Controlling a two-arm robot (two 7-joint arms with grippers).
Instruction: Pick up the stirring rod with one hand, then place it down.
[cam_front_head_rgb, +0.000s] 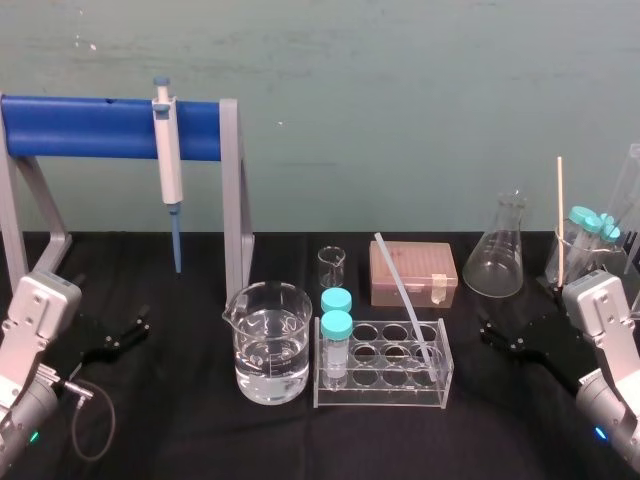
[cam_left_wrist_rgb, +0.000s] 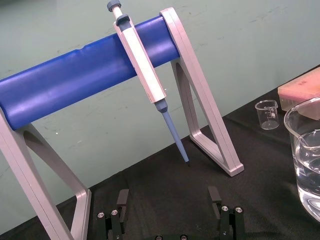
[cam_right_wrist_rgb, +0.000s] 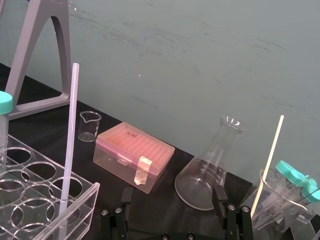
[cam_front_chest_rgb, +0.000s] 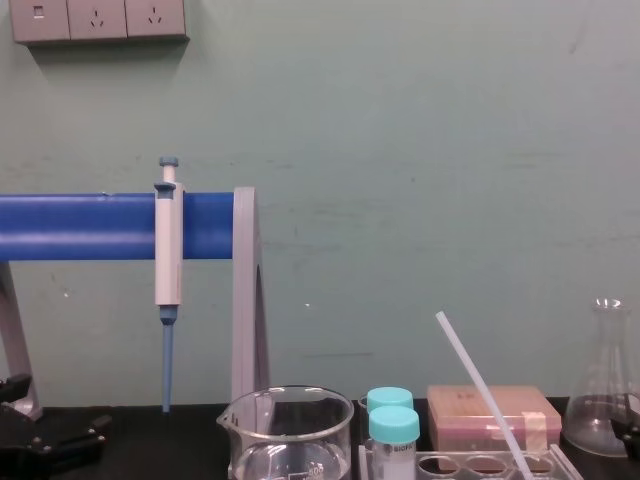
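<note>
The stirring rod is a thin translucent-white stick that leans in a right-hand hole of the clear tube rack, its top tilted back and to the left. It also appears in the right wrist view and in the chest view. My right gripper rests low over the table to the right of the rack, open, with nothing between its fingers. My left gripper sits at the far left, well away from the rod, open and empty, fingers spread.
A water-filled beaker stands left of the rack, which holds two teal-capped tubes. Behind are a small beaker, a pink tip box and a conical flask. A pipette hangs on the blue stand. A beaker with a wooden stick stands far right.
</note>
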